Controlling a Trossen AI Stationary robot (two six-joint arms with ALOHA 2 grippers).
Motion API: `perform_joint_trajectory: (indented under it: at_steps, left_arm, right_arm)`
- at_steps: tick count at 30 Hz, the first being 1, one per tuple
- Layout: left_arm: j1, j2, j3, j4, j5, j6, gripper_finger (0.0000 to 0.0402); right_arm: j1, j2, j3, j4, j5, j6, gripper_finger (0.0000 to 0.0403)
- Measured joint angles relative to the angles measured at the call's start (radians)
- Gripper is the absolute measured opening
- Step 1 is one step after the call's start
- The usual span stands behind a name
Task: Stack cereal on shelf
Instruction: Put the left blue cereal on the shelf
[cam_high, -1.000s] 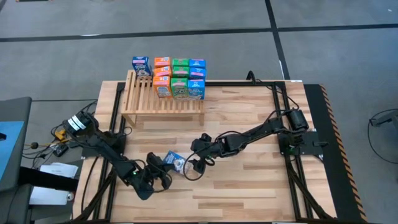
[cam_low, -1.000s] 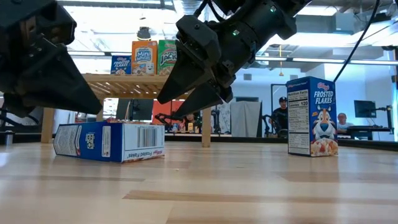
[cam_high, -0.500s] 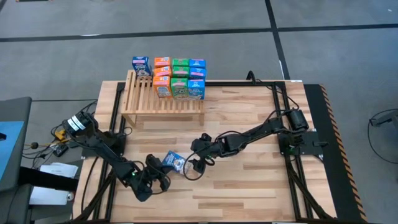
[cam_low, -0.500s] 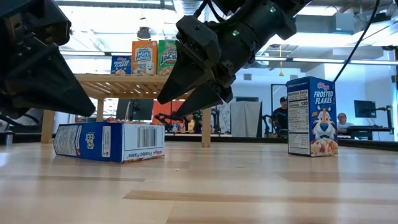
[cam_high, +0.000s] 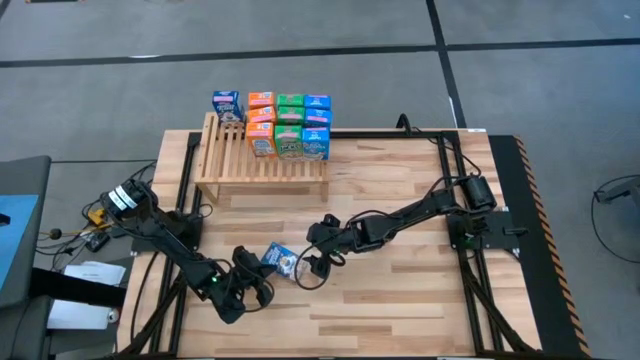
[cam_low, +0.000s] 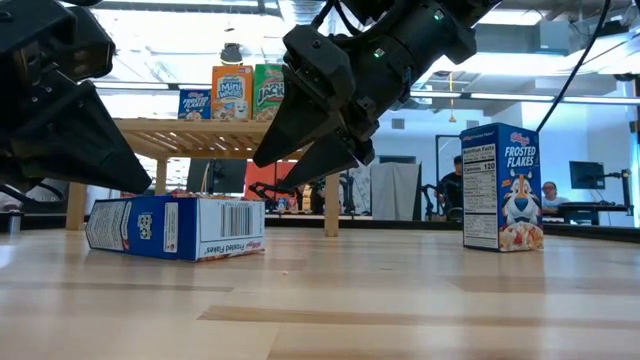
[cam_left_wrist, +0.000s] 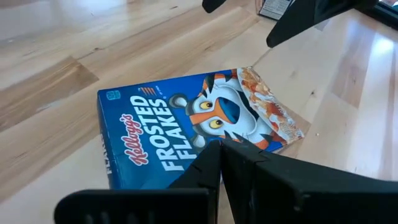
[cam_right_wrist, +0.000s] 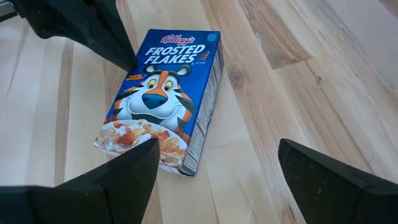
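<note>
A blue Frosted Flakes cereal box (cam_high: 280, 258) (cam_left_wrist: 186, 130) (cam_right_wrist: 163, 93) lies flat on its back on the plank table, printed front up. My left gripper (cam_high: 260, 272) (cam_left_wrist: 221, 146) (cam_low: 148, 188) is shut, its tips over the front of the box at its left end. My right gripper (cam_high: 303, 265) (cam_right_wrist: 217, 142) (cam_low: 265, 178) is open and hangs just above the box's right end without touching it. The slatted wooden shelf (cam_high: 262, 165) (cam_low: 200, 125) stands at the far side. Several cereal boxes (cam_high: 285, 125) (cam_low: 235, 92) stand upright along its far part. My left gripper points its shut fingertips (cam_left_wrist: 214, 155) slanting down at the box's printed front (cam_left_wrist: 186, 124) from the table's left. I cannot tell whether they touch it. The box lies flat on the table.
In the low view another Frosted Flakes box (cam_low: 500, 187) stands upright on the table, off to the right. The near part of the shelf's slats (cam_high: 250, 170) is bare. Bare planks (cam_high: 400, 300) lie on the near right. People sit in the room beyond the table.
My left gripper has drawn back a little toward the table's left, still shut. The lying box and my right gripper have kept still.
</note>
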Motion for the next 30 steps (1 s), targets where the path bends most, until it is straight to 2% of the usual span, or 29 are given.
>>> perform_joint_trajectory:
  at_steps: [11,18,20,24,30]
  left_arm:
    - [-0.001,0.008,0.0,0.006,0.054,0.057,0.0]
    - [-0.019,0.13,0.003,0.126,0.064,-0.021,0.0]
    - [-0.027,0.172,0.004,0.144,0.129,-0.032,0.0]
    - [-0.036,0.224,0.004,0.136,0.112,-0.07,0.0]
    - [-0.039,0.231,0.031,0.135,0.096,-0.049,0.0]
  right_arm:
    - [0.0,0.0,0.0,0.0,0.008,0.0,0.0352]
    - [0.0,0.0,0.0,0.0,0.023,0.0,0.0352]
    - [0.0,0.0,0.0,0.001,0.026,0.0,0.0352]
    - [0.004,0.0,0.0,-0.002,0.026,0.0,0.0352]
    - [0.036,0.0,0.007,-0.001,0.025,0.013,0.0352]
